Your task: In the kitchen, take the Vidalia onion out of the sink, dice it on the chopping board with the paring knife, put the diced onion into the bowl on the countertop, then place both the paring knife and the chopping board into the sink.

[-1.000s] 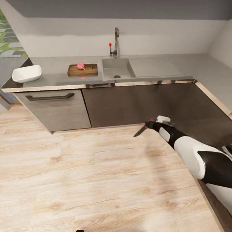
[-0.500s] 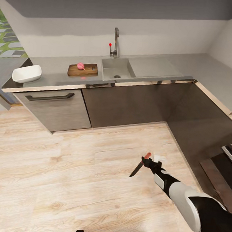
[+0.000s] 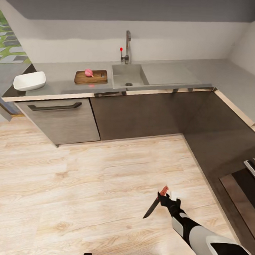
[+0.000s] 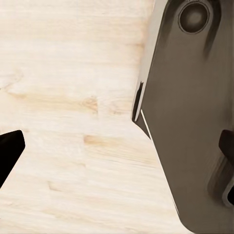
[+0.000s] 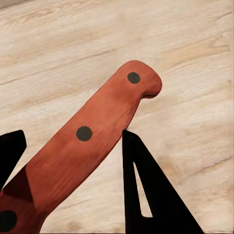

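Observation:
The Vidalia onion rests on the chopping board, on the countertop just left of the sink. Farther left on that worktop stands the white bowl. Low over the floor, well back from the cabinets, my right gripper is shut on the paring knife, blade pointing down-left. The right wrist view has its red handle clamped in the right gripper. In the left wrist view, my left gripper is open over the floor, with nothing between its fingers.
A curved tap rises behind the sink, with the drainboard to its right. Dark cabinets with a drawer handle run under the worktop, which turns a corner along the right. Wood floor lies between me and the cabinets.
My right arm has dropped and pulled back toward me with the knife, from in front of the cabinets to low over the floor. Onion, board and bowl have stayed put.

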